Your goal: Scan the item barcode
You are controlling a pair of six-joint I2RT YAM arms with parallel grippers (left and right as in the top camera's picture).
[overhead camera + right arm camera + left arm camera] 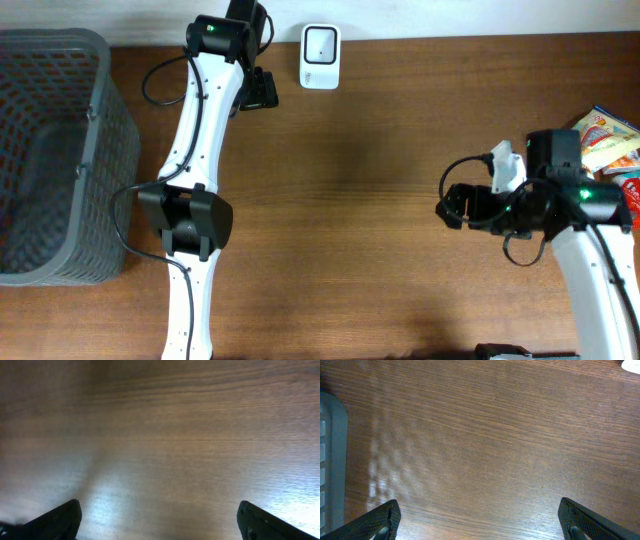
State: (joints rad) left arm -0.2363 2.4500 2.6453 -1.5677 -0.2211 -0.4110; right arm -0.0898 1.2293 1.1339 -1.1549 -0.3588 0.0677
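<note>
The item to scan seemed to be 1 of the snack packets, a small heap of bright, glossy pouches lying behind the right gripper, on the side away from the mouth of its jaws. Which packet was meant could not be told, and no barcode was visible. By judgement such a pouch would be light, soft and crinkly, slippery on its shiny face and likely to buckle or slide if pinched on the flat. A hold on a sealed edge or corner looked safest, since it would leave the printed side free to face the scanner.

The right jaws were released and spread wide, with only the wooden table between them. The left gripper was released too, its 2 fingers far apart and nothing between them.

The white scanner sat ahead of the left jaws and off to 1 side, well apart from the right jaws. The grey mesh basket lay just outside 1 left finger. Nothing stood between either pair of jaws. The right arm's own wrist and cable did lie between its jaws and the packets, so it would probably need to turn round. The packets overlapped, so a neighbour might be dragged along
</note>
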